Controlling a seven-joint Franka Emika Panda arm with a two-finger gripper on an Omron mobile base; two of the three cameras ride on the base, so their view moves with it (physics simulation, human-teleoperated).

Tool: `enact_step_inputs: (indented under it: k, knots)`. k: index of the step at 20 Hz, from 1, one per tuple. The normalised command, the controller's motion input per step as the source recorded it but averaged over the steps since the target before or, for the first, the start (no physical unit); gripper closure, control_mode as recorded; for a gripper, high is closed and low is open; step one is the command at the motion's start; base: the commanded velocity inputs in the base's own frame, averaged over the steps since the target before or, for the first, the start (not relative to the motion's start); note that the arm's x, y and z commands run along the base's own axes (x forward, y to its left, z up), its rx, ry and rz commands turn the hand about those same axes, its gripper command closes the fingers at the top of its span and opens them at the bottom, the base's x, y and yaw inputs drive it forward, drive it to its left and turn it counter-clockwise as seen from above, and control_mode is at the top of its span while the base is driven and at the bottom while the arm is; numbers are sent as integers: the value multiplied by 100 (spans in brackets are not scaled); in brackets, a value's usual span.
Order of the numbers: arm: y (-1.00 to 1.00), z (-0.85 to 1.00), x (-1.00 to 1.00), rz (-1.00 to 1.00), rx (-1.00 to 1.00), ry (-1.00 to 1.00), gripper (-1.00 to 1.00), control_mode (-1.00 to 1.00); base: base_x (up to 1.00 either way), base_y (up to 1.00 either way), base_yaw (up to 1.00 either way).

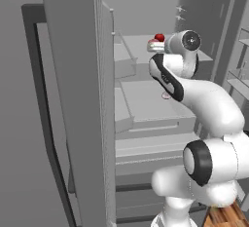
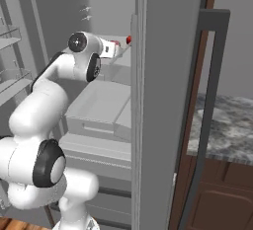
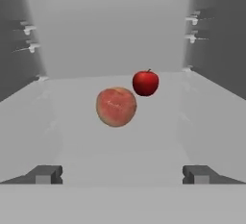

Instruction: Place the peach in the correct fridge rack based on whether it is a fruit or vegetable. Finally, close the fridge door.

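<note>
Looking along the hand view, the gripper (image 3: pixel 123 175) has its jaws spread wide apart, one dark tip at about 8 o'clock and the other at about 4 o'clock, with nothing between them. The peach (image 3: pixel 116 106) is ahead of the tips, roughly dead centre, over the fridge rack (image 3: pixel 62 122), which is that wide pale grey plate running back to the rear wall. Whether it's resting on the plate or just above it, I honestly can't tell from this angle. A red apple (image 3: pixel 145 82) is just beside it at about 1 o'clock and further back, close to it, but I can't say if they touch.

From the left base view, the white arm reaches into the open fridge, and the apple (image 1: pixel 159 37) peeks out past the wrist up at 12 o'clock. The open fridge door (image 1: pixel 78 99) stands edge-on at 9 o'clock.

In the right base view, the other door (image 2: pixel 168 105) takes up the middle, and a granite counter (image 2: pixel 222 125) sits at 3 o'clock.
</note>
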Motion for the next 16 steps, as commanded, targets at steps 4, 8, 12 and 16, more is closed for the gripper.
enact_step_inputs:
  k: [4, 8, 12, 16]
  knots:
    - [0, -1, -100, 0, 0, 0, -100, -100, 0, 0, 0]
    - [0, -28, -100, 0, 0, 6, -100, -100, 0, 0, 0]
    - [0, -42, -62, 0, -1, 23, -100, -100, 0, 0, 0]
    - [0, -26, -37, 0, 0, 23, -100, -100, 0, 0, 0]
